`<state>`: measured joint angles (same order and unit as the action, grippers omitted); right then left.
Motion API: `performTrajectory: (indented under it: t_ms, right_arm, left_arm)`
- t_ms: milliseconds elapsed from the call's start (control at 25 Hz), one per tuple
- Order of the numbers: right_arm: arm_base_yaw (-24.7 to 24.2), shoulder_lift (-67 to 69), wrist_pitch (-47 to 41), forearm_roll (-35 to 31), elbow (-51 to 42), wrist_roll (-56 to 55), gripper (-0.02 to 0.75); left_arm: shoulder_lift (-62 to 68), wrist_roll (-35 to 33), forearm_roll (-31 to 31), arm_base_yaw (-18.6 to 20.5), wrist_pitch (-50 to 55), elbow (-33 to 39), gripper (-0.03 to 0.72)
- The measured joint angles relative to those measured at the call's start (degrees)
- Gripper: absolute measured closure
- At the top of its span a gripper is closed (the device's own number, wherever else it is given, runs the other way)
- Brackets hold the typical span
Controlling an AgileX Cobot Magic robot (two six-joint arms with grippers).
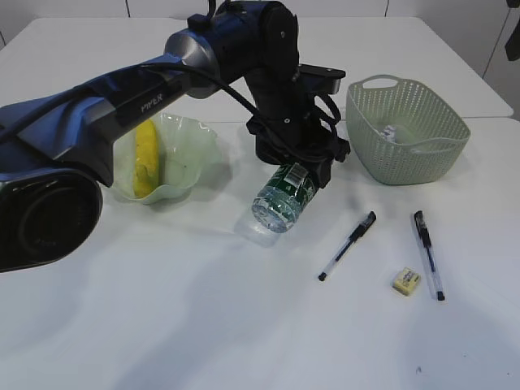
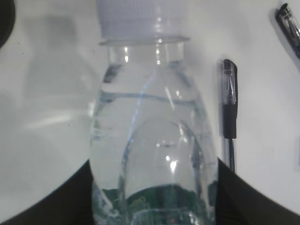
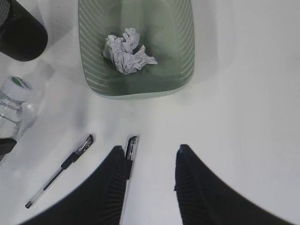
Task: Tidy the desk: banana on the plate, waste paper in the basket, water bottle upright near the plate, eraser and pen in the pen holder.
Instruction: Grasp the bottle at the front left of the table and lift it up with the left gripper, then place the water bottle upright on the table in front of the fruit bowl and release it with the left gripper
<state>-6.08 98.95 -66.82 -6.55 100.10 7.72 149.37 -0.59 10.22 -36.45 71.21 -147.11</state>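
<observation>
My left gripper (image 1: 296, 166) is shut on the water bottle (image 1: 283, 199), which tilts with its white cap toward the table's back. In the left wrist view the bottle (image 2: 154, 140) fills the space between both dark fingers (image 2: 56, 201). The banana (image 1: 146, 158) lies on the pale green plate (image 1: 195, 134). Crumpled waste paper (image 3: 127, 50) sits in the green basket (image 3: 183, 56). Two pens (image 1: 348, 245) (image 1: 428, 254) and the yellow eraser (image 1: 405, 281) lie on the table. My right gripper (image 3: 150, 152) hangs open over the table, one pen (image 3: 132, 147) beside its left finger. The black pen holder (image 3: 18, 30) stands at the back middle.
The basket (image 1: 406, 130) stands at the back right, and the left arm (image 1: 122, 106) stretches across from the left over the plate. Bare white table lies along the front and to the right of the right gripper.
</observation>
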Motion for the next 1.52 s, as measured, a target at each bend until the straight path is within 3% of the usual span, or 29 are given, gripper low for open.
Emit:
performTrajectory:
  t_ms: [840,1520]
  right_arm:
    - [0.0,0.0,0.1,0.0,0.0,0.0,0.468]
    - [0.0,0.0,0.2,0.0,0.0,0.0,0.470]
  left_arm:
    - [0.0,0.0,-1.0,0.0,-0.1,-0.6,0.314]
    - [-8.5,0.0,-6.4,0.0,-6.1,-0.6,0.314]
